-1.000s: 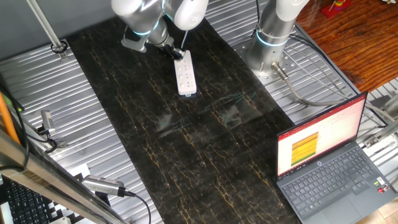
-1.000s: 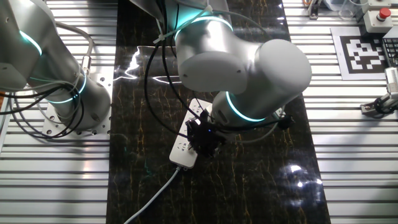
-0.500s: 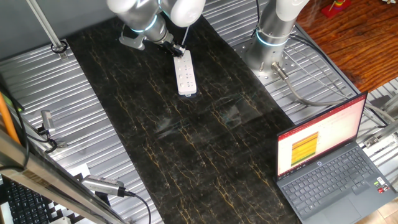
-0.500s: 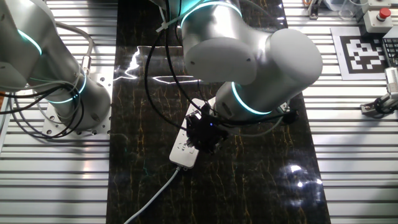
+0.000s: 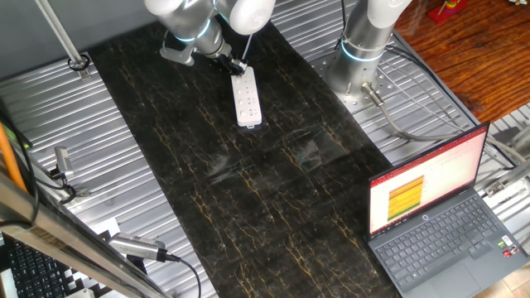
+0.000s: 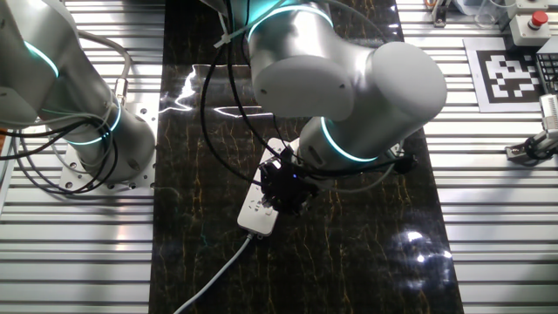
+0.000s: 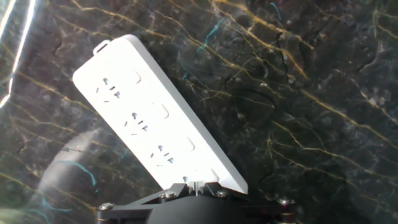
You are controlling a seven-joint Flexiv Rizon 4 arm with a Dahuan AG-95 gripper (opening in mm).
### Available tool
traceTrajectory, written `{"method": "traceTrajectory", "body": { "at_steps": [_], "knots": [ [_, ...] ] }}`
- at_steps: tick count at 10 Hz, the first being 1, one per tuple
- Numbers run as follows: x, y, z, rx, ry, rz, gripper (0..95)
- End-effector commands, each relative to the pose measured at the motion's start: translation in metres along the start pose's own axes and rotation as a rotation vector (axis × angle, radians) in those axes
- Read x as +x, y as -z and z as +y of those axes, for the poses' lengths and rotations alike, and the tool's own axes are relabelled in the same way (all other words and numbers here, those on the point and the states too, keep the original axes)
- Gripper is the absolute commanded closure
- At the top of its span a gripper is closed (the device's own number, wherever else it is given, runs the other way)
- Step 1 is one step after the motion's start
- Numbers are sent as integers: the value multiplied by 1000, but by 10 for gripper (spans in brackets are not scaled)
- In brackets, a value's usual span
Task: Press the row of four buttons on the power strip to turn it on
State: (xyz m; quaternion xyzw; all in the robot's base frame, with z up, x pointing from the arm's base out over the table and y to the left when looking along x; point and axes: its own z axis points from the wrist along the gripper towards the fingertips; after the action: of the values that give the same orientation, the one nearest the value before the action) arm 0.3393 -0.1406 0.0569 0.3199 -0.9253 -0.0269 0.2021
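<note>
The white power strip [image 5: 247,99] lies flat on the dark marbled mat [image 5: 248,190]. In the other fixed view the power strip [image 6: 255,211] is partly covered by the arm, with its cord [image 6: 218,275] trailing toward the front. In the hand view the power strip [image 7: 149,118] runs diagonally, and three small square buttons [image 7: 163,111] show beside the socket holes. My gripper [image 7: 194,184] is shut, its tips pressed together on the strip's near end. The same gripper [image 5: 235,66] stands at the strip's far end in one fixed view; the gripper [image 6: 283,187] looks dark in the other.
An open laptop [image 5: 439,215] sits at the front right. A second arm's base [image 5: 360,58] stands beside the mat on the ribbed metal table [image 5: 74,149]. A printed marker sheet [image 6: 514,74] lies off to one side.
The arm rose slightly between the earliest frames. It has hardly moved in the last half second. The strip has stayed in place.
</note>
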Motion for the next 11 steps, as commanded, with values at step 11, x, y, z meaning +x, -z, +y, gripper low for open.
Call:
{"method": "traceTrajectory", "body": {
  "at_steps": [11],
  "knots": [
    [3, -13, -24, 121, 81, -26, 570]
  ]
}}
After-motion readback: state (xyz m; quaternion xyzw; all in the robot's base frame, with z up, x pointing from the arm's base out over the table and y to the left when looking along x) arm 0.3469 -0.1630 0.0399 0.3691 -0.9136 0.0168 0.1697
